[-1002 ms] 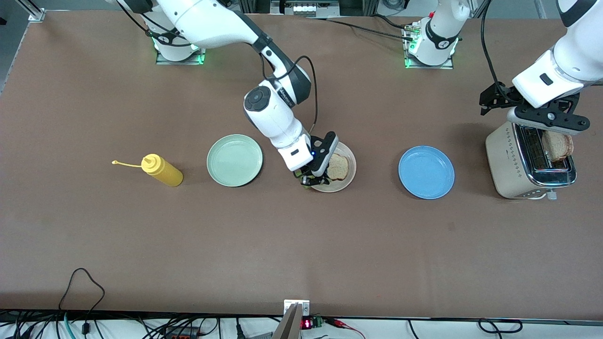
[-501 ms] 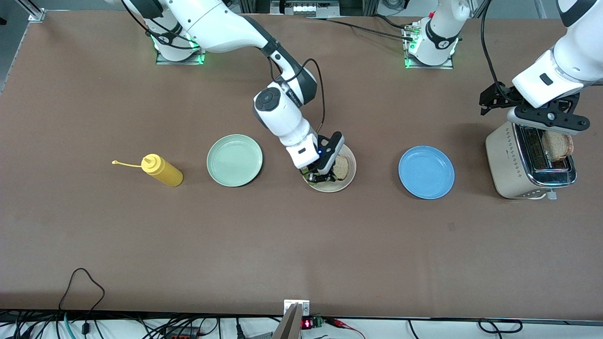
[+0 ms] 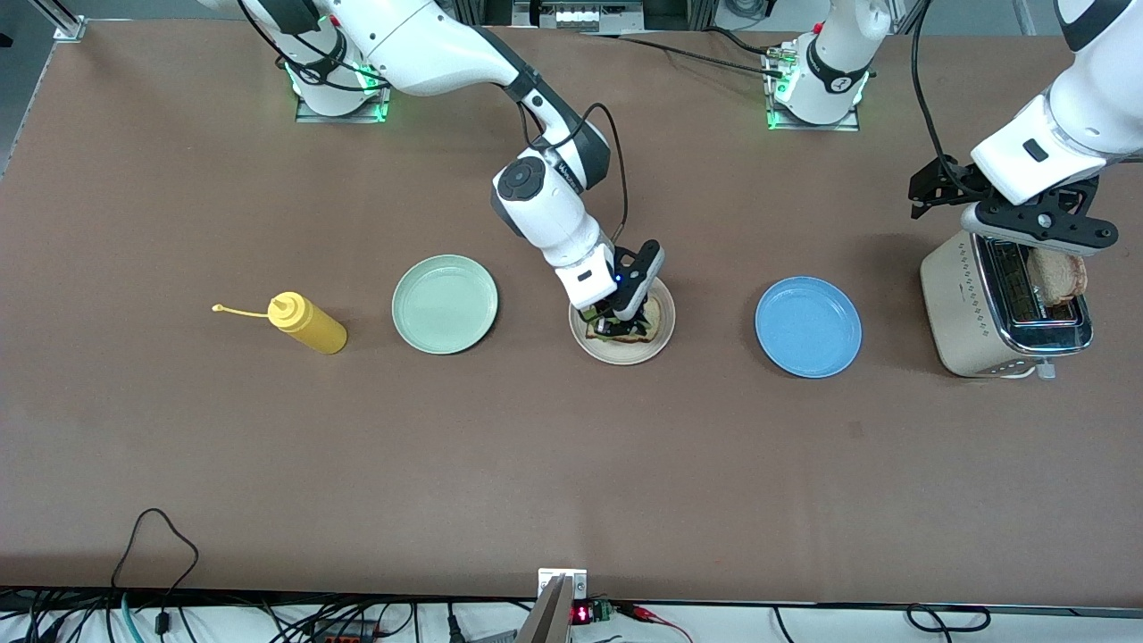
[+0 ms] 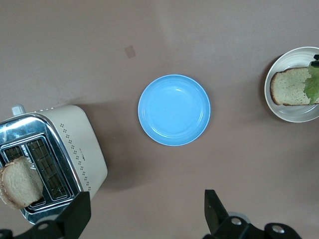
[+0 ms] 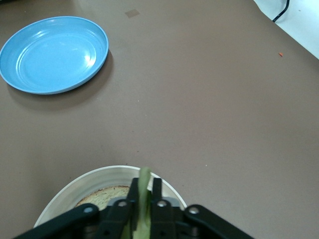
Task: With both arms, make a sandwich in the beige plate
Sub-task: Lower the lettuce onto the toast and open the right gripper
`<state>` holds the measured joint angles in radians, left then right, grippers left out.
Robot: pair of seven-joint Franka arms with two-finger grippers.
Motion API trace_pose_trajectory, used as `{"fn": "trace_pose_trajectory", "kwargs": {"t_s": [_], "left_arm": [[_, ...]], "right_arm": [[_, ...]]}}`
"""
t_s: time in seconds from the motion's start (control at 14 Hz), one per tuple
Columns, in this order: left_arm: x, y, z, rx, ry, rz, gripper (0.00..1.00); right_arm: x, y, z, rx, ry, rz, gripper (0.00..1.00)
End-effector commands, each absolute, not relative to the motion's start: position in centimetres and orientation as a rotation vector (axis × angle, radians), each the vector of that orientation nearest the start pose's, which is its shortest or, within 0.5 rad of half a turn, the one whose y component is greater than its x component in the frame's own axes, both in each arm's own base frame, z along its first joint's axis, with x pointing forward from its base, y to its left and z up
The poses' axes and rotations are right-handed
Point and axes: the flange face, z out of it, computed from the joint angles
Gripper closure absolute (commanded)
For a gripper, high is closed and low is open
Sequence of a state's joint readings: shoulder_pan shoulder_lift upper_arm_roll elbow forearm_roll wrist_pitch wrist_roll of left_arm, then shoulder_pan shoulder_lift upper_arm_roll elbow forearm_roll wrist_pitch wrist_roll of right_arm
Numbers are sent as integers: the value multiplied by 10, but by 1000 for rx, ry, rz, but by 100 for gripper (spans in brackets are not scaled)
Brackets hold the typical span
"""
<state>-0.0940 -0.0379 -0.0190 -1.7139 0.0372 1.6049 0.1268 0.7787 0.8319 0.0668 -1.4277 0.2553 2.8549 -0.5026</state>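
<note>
Laying lettuce leaf (image 5: 143,199) on the bread slice (image 4: 291,86) in the beige plate (image 3: 622,354), mid-tabletop: right gripper (image 3: 614,323) pinched the leaf. Left gripper (image 3: 1027,223) hung spread over toaster (image 3: 964,304). Next, probably: release, fetch toast (image 3: 1058,275).

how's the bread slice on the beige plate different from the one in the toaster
The bread slice on the beige plate lies flat; the bread slice in the toaster stands on edge, sticking up out of a slot. The plate slice has a lettuce leaf on one end, pinched between the right gripper fingers; the toaster slice is bare, under the open left gripper. Both are light brown with darker crust.
</note>
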Motion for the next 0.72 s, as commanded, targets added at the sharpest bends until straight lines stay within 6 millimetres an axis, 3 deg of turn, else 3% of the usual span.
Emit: {"fn": "trace_pose_trajectory", "kwargs": {"t_s": [0.0, 0.29, 0.57, 0.64], "left_arm": [[538, -58, 588, -3080, 376, 107, 0], [538, -58, 587, -3080, 376, 110, 0], [538, -59, 587, -3085, 357, 112, 0], [538, -57, 588, -3091, 326, 109, 0]], "right_arm": [[535, 559, 272, -2364, -1396, -800, 0], [549, 541, 295, -2424, -1405, -659, 0], [568, 503, 350, -2579, -1227, -485, 0], [576, 487, 373, -2615, -1156, -469, 0]]}}
